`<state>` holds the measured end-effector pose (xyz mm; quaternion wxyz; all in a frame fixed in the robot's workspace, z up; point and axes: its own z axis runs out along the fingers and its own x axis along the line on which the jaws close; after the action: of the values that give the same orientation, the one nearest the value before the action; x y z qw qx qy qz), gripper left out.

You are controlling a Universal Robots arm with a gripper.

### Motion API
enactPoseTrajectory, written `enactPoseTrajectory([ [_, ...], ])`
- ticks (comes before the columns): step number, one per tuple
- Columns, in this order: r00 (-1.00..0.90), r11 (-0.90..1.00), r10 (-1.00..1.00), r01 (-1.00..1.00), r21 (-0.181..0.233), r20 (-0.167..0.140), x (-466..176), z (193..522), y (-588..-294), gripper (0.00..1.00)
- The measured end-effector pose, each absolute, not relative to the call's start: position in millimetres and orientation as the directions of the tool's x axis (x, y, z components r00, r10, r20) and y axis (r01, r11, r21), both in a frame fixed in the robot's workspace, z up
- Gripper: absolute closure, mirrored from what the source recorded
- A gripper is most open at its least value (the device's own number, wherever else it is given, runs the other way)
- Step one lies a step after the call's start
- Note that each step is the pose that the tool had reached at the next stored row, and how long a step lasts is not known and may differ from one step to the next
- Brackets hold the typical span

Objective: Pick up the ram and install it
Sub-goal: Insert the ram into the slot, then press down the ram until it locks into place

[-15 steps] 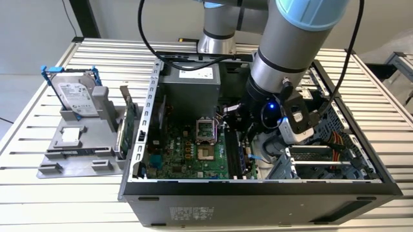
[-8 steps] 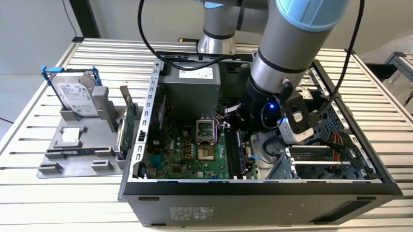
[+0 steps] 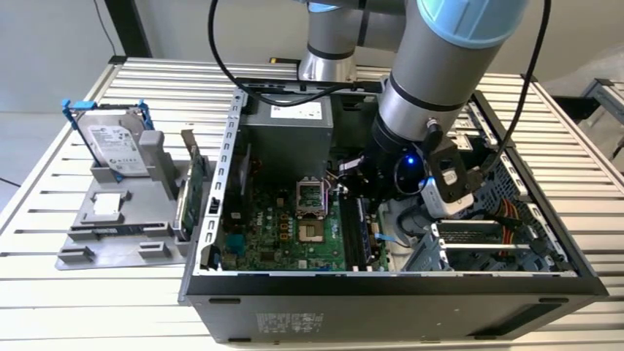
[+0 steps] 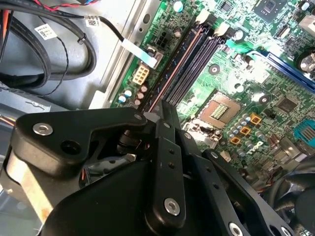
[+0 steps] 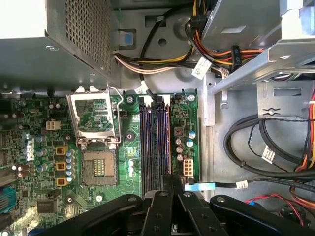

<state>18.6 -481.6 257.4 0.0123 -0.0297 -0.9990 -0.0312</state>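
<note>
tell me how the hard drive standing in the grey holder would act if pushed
The hard drive stands on edge, so a push might tip it, though the grey holder likely steadies it. Its metal body looks stiff and dense.

Ram (image 5: 168,142) edge-up (in motherboard slot (image 5: 147,142))

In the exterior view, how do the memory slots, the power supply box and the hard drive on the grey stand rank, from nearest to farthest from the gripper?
1. memory slots: on the motherboard, just below the gripper.
2. power supply box: at the case's back, toward the exterior view's left.
3. hard drive: outside the case, standing upright at the far left.
</note>
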Motion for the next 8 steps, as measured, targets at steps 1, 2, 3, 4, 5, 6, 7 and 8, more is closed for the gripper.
enactPoseTrajectory([
  [1,-0.998,0.996,0.059,0.06,0.062,0.027,18.6,257.4,-481.6,1.0],
  [2,-0.998,0.996,0.058,0.06,0.063,0.027,18.6,257.4,-481.6,1.0],
  [3,-0.998,0.996,0.058,0.06,0.064,0.027,18.6,257.4,-481.6,1.0],
  [4,-0.998,0.996,0.058,0.06,0.064,0.027,18.6,257.4,-481.6,1.0],
  [5,-0.998,0.996,0.058,0.06,0.065,0.027,18.6,257.4,-481.6,1.0],
  [6,-0.998,0.996,0.058,0.06,0.066,0.027,18.6,257.4,-481.6,1.0],
  [7,-0.998,0.996,0.058,0.06,0.066,0.027,18.6,257.4,-481.6,1.0],
  [8,-0.998,0.996,0.058,0.06,0.067,0.027,18.6,257.4,-481.6,1.0],
])
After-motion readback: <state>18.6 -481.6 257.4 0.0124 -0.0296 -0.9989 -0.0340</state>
